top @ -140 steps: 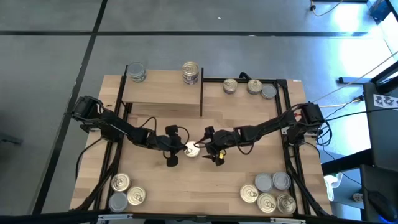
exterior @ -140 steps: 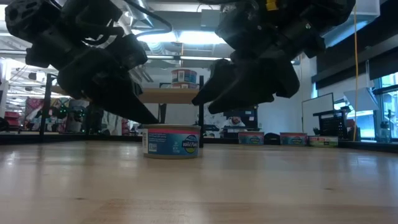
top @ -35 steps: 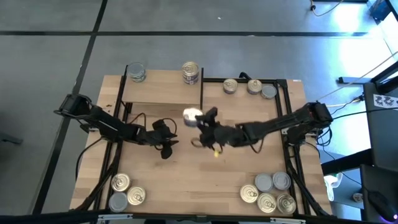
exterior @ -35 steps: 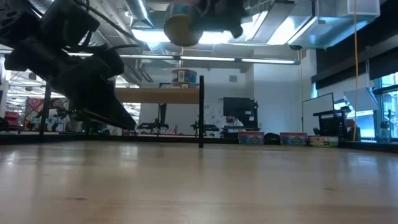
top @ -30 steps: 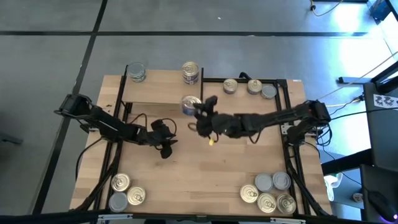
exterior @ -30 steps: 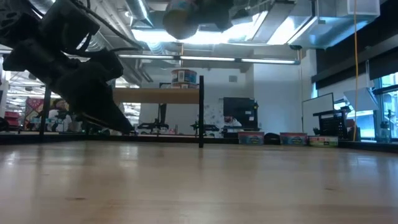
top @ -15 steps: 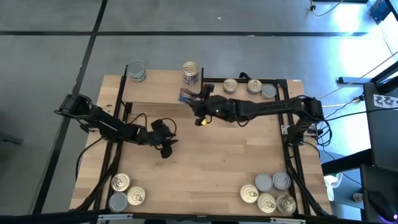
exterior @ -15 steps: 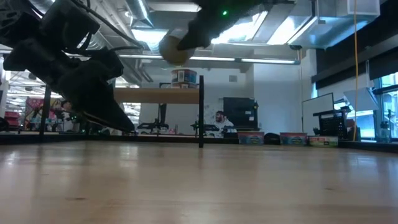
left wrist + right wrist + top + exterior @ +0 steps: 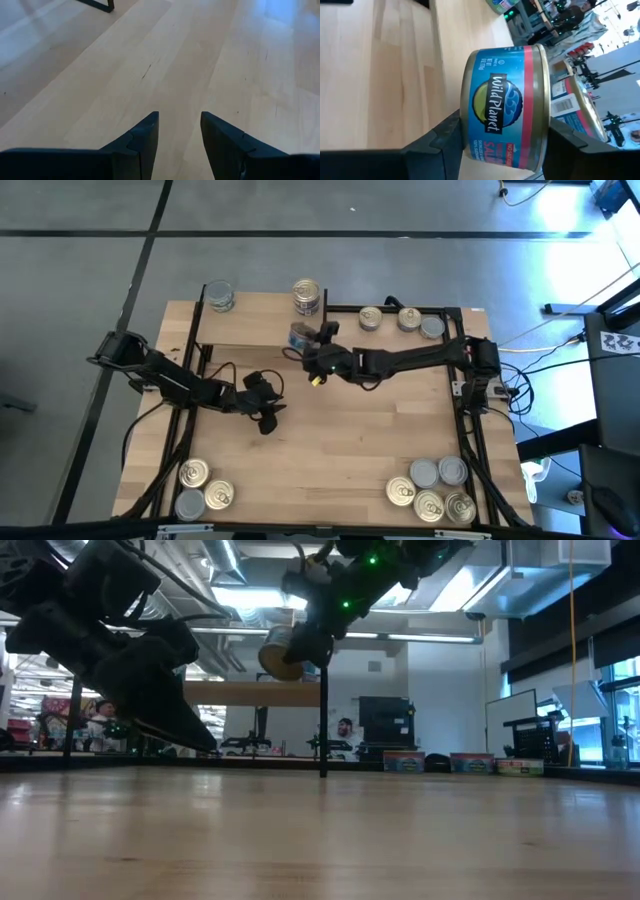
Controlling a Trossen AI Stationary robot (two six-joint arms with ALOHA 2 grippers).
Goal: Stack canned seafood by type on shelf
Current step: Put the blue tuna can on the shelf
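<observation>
My right gripper (image 9: 312, 352) is shut on a blue-labelled tin of canned seafood (image 9: 300, 337), held in the air over the shelf's (image 9: 255, 320) near right corner. In the low view the tin (image 9: 283, 652) hangs tilted above the shelf board (image 9: 240, 693), gold end showing. Tins stand on the shelf at its far left corner (image 9: 218, 297), and two more, stacked, at its far right corner (image 9: 307, 295). My left gripper (image 9: 268, 418) waits open and empty over the table's middle left, bare wood between its fingers (image 9: 179, 135). My right gripper pinches the tin between its two fingers, one finger (image 9: 449, 135) against each rimmed flat end (image 9: 468, 107), so the label faces the wrist camera. The fingers come nearly level from the table's right. The tin is lifted clear of the shelf and tilted.
The shelf's black upright post (image 9: 323, 720) stands just right of the held tin. Three tins (image 9: 405, 320) sit at the table's far right. More tins lie grouped at the near left corner (image 9: 200, 488) and the near right corner (image 9: 432, 490).
My right gripper has carried the tin toward the table's far edge and left, over the shelf's near right corner, rising as it went. Its wrist has rolled, so the tin is more tipped than before. It has closed on the tin.
</observation>
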